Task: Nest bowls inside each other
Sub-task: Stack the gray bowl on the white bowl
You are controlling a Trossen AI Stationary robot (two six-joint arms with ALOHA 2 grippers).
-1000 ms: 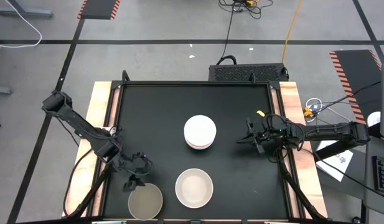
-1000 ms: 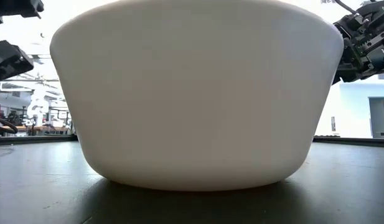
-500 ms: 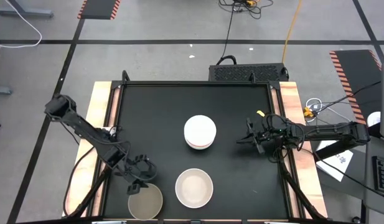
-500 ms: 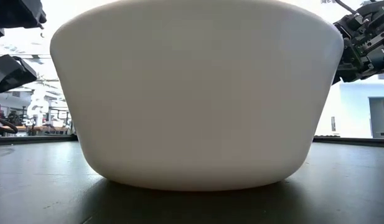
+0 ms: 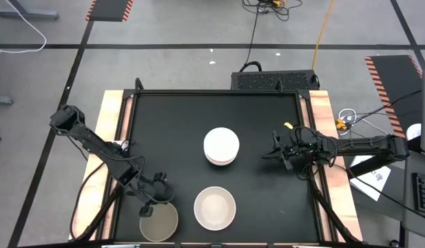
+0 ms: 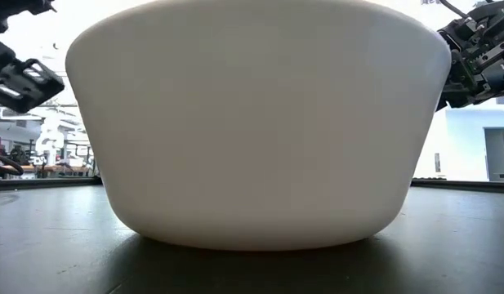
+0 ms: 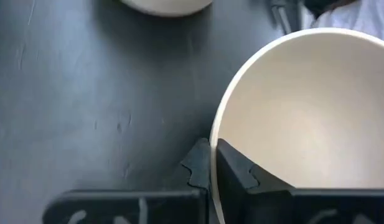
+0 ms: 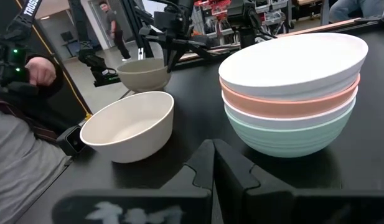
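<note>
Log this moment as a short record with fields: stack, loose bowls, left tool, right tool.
stack: white bowl nested on salmon pink bowl, on another whitish bowl, on mint green bowl, mid-table
loose bowls: cream bowl near the front edge; olive-grey bowl at front left
left tool: left tool shut on the olive-grey bowl's rim, one finger inside, one outside
right tool: right tool shut, holding nothing, waiting near the table's right edge beside the stack
</note>
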